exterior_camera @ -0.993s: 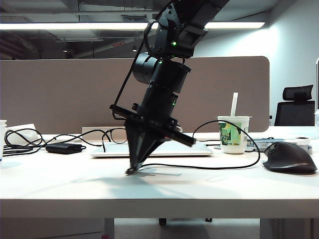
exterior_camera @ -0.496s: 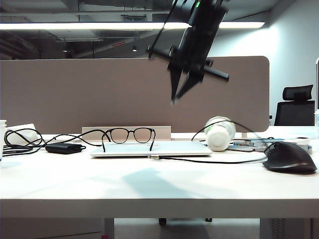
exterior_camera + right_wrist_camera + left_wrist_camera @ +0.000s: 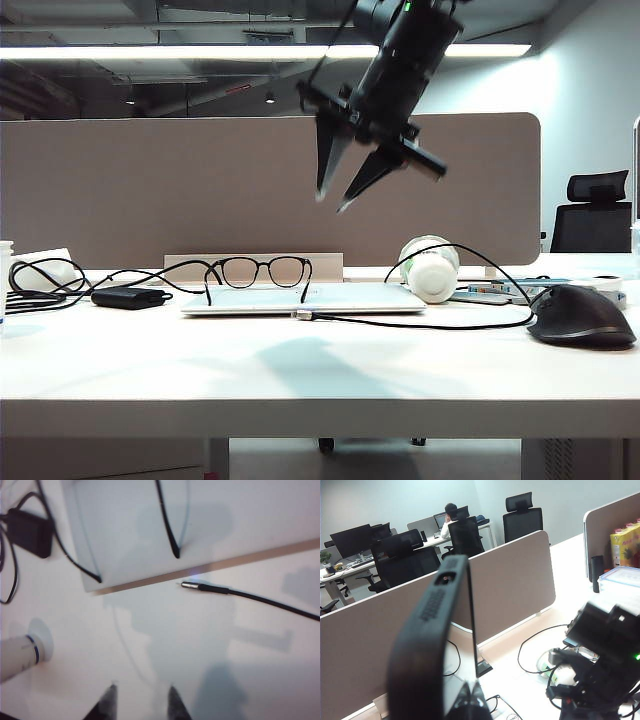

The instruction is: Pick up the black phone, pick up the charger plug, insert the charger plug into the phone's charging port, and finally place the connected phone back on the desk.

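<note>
Exterior view, right claw (image 3: 332,200): hangs high above the table (image 3: 300,385), fingers parted and empty; a second ago it was down at the tabletop with its tips pinched at the cable end.
Exterior view, charger plug (image 3: 304,314): lies loose on the table just in front of the closed laptop (image 3: 300,298), on which the glasses (image 3: 257,272) rest; its black cable runs off towards the mouse (image 3: 581,316).
Exterior view, cup (image 3: 428,268): now on its side; a second ago it stood upright with its straw.
Left wrist view, left claw (image 3: 470,700): clamped on the black phone (image 3: 427,645), held on edge and raised above the table, one short edge uppermost.
Right wrist view, right claw (image 3: 138,702): fingertips moderately apart with nothing between them; the charger plug (image 3: 191,585) lies well apart on the table below.
Meaning for the task: the plug grasp appears lost, so pickup probably has to be repeated before insertion; the phone half is ready.
</note>
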You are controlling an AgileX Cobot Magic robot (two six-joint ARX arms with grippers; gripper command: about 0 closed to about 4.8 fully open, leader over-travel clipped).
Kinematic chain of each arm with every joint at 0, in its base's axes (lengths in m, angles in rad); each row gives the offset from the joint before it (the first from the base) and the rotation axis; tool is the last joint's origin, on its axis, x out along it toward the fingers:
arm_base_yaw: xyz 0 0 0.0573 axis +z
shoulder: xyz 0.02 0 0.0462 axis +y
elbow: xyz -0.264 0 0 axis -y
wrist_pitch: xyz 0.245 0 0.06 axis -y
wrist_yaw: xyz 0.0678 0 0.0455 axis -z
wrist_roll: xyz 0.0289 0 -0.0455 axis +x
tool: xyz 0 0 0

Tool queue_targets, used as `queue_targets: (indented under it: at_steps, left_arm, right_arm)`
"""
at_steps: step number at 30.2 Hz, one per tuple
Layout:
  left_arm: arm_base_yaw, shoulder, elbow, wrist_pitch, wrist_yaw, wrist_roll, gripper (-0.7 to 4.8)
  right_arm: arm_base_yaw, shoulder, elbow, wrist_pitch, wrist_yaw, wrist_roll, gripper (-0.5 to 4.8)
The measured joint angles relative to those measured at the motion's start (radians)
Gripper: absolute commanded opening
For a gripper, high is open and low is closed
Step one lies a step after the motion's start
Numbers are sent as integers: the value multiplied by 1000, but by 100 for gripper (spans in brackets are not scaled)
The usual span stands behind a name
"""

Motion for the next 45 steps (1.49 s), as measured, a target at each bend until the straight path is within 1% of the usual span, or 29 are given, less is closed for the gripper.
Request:
queue_targets:
  at_steps: [2,4,9,13,15,18,22,26,31,34,36,39,40,41,42,43,45]
  left_arm:
    - [0,0,0,0,0,0,-7]
    - [0,0,0,0,0,0,-6]
    - [0,0,0,0,0,0,-6]
    - [0,0,0,0,0,0,-7]
    - [0,0,0,0,0,0,-7]
    - [0,-1,0,0,0,0,-6]
    - [0,-1,0,0,0,0,-6]
    - [0,-1,0,0,0,0,-6]
    - [0,-1,0,0,0,0,-7]
    - [0,-1,0,0,0,0,-7]
    - [0,-1,0,0,0,0,-6]
    - [0,-2,0,0,0,0,-6]
    - [0,-2,0,0,0,0,-6]
    - [0,-2,0,0,0,0,-6]
    - [0,-2,0,0,0,0,-6]
    - [0,-2,0,0,0,0,-6]
    - [0,-2,0,0,0,0,-6]
  right_arm:
    - [0,21,0,14,0,89,140]
    - [0,46,0,35,-11,214,140]
    - [0,119,-1,58,-85,501,140]
    - [0,137,-2,57,-161,632,140]
    - [0,137,0,59,-194,658,140]
    - [1,137,1,73,-208,679,140]
    - [0,137,3,154,-198,685,140]
    - [1,137,3,173,-170,685,140]
    - [1,137,3,174,-101,685,139]
    - [1,137,3,176,-30,696,139]
    - [1,137,3,187,39,748,139]
    - [0,137,3,192,73,855,138]
    - [0,137,2,191,82,888,121]
    - [0,138,2,190,84,912,83]
    - [0,138,2,189,85,945,28]
    - [0,139,2,187,86,977,-7]
    - [4,144,2,166,86,1067,-2]
